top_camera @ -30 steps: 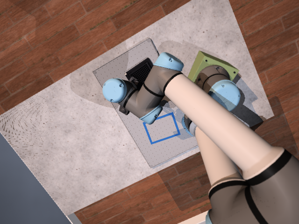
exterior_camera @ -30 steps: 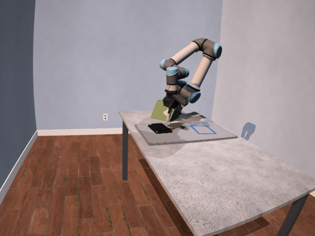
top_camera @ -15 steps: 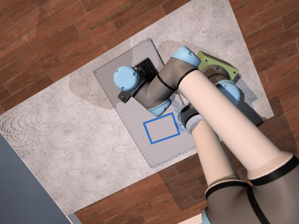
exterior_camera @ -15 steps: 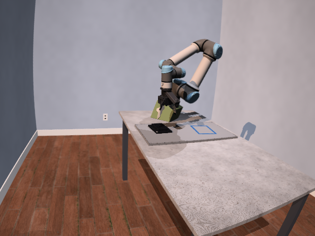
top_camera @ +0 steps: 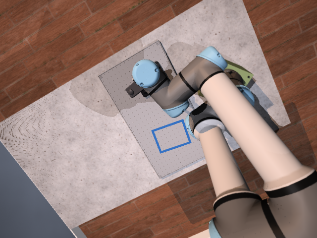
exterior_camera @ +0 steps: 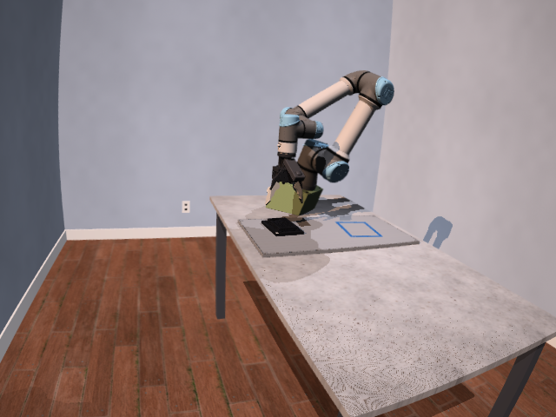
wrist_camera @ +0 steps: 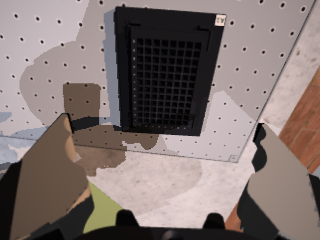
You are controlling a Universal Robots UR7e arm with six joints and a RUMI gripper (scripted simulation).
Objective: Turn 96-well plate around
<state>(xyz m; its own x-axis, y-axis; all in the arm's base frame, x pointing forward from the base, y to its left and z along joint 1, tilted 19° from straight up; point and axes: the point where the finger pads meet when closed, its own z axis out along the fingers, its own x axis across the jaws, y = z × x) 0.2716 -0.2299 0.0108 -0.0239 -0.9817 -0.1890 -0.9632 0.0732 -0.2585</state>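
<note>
The arm point(exterior_camera: 323, 101) has pale cream tubular links, grey-brown joint housings ringed with black bands and closed by light-blue round caps showing small screws, an olive-green base block point(exterior_camera: 294, 200), and a black pincer point(exterior_camera: 285, 186) with flat tan-grey fingers.

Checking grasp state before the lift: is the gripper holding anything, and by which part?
Nothing is held. The gripper is open, fingers spread wide above the 96-well plate, which lies in its nest untouched.
</note>
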